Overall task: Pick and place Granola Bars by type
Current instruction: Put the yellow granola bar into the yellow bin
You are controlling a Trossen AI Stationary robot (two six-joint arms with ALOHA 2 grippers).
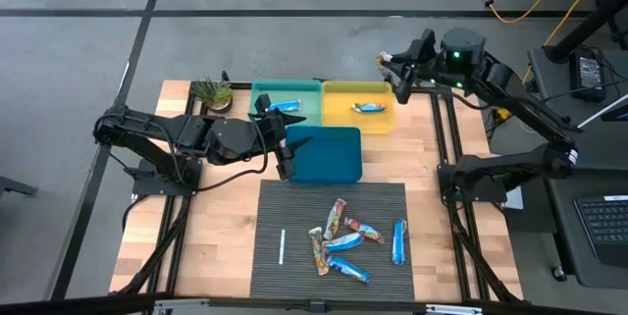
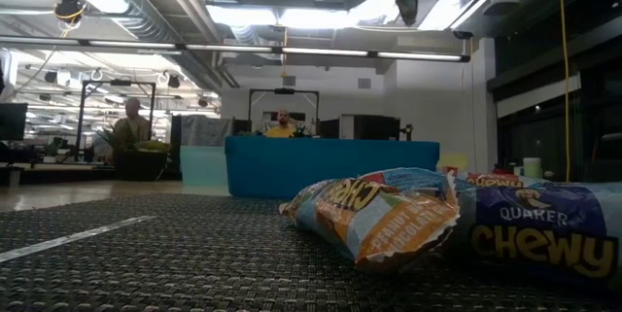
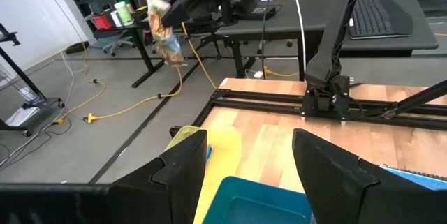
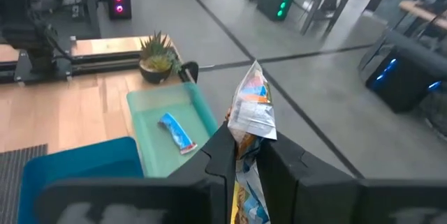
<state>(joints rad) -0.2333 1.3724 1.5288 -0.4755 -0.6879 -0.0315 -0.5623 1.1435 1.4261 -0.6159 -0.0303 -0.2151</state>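
Granola Bars [image 1: 345, 244]: loose pile on my mat at 6 o'clock. Left gripper [image 1: 285, 150] released, empty, over teal lid [image 1: 329, 153]. Right gripper [image 4: 246, 155] at 1 o'clock clenched on multicoloured bar [image 4: 251, 109], near yellow bin [image 1: 358, 106].

in the low view, the blue granola bar wrapper [image 2: 544, 229] at about four o'clock reads "quaker" in small white letters with "chewy" in big yellow letters beneath it. the multicoloured wrapper [image 2: 379, 210] just beside it, toward its nine o'clock, shows "chewy" along its top (partly creased), and lower down some smaller print that looks like "peanut" and "chocolate", too crumpled to read with certainty.
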